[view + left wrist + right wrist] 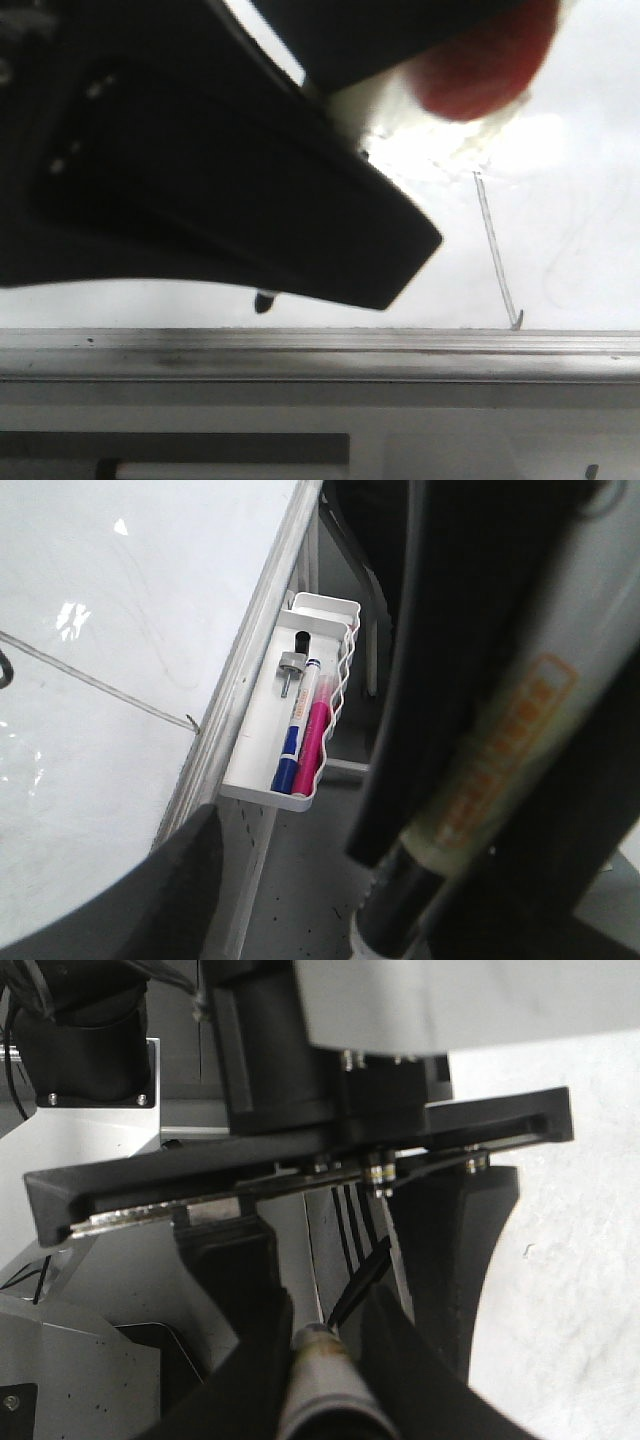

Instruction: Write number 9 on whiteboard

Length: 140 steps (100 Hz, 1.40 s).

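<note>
Stem's down, loop hidden!
Thin dark number 9 (496,250) nears the glossy whiteboard's (590,270) rail; right gripper (322,1360) fingers clamp a marker; left's unclear.

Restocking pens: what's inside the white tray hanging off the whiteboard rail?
The tray holds a blue-capped marker, a pink marker and a small black-and-metal piece. Anything beneath the markers is covered.

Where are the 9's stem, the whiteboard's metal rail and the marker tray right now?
number 9 (492,245), front view, middle of its slanted stem.
whiteboard (320,350), front view, grey metal rail along its edge.
marker tray (262,742), left wrist view, bare white floor beside the pens.
</note>
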Available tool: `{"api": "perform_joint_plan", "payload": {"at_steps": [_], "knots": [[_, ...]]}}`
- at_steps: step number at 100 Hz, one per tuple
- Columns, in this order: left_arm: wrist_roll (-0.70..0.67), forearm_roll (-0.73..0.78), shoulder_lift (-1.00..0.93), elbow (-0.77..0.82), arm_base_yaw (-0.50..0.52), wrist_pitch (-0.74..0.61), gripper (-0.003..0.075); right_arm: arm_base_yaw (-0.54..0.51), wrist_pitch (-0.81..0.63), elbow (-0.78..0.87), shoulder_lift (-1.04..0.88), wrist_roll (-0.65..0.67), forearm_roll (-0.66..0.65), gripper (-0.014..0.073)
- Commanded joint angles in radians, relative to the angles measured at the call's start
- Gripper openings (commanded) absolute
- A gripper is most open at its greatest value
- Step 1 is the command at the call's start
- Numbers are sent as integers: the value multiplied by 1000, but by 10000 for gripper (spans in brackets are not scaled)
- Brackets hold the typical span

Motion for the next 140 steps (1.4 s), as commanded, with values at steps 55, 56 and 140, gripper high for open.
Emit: {"api": "perform_joint_plan", "payload": {"at_steps": [55, 56, 140], "knots": [[-5, -68, -20, -4, -10, -45, -20, -9, -85, -37, -8, -9, 11, 328], [-5, -68, -20, -2, -10, -45, -20, -12, -85, -37, -8, -9, 11, 360], [-180, -354, -15, 110, -18, -412, -21, -171, -198, -29, -348, -7, -24, -46]]}}
